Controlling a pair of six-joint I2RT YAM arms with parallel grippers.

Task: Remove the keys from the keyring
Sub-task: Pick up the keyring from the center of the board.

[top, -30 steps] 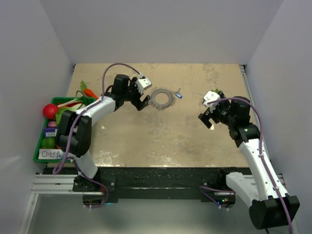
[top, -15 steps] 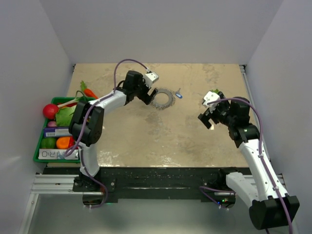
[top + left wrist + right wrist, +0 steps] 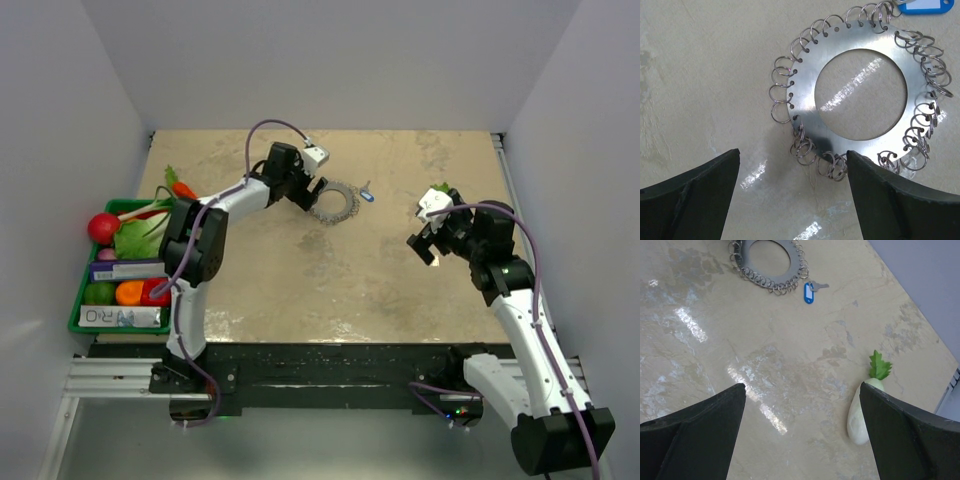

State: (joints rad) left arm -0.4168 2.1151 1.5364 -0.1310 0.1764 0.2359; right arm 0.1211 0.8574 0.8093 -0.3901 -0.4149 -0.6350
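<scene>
The keyring is a flat grey metal disc with a round hole and many small wire rings along its rim. It lies flat on the table. The keys, one small silver key with a blue head, lie at its far right rim; the left wrist view shows only the blue head. My left gripper hangs open over the keyring's left rim, one finger beside the wire rings, the other over bare table. My right gripper is open and empty, well to the right.
A white radish with green leaves lies on the table just by my right gripper's finger. A green tray of toy vegetables stands at the left edge, with a red ball and a carrot. White walls surround the table.
My left gripper has moved right and slightly farther away, from left of the keyring to over its left rim. The right arm, keyring and key have not moved.
</scene>
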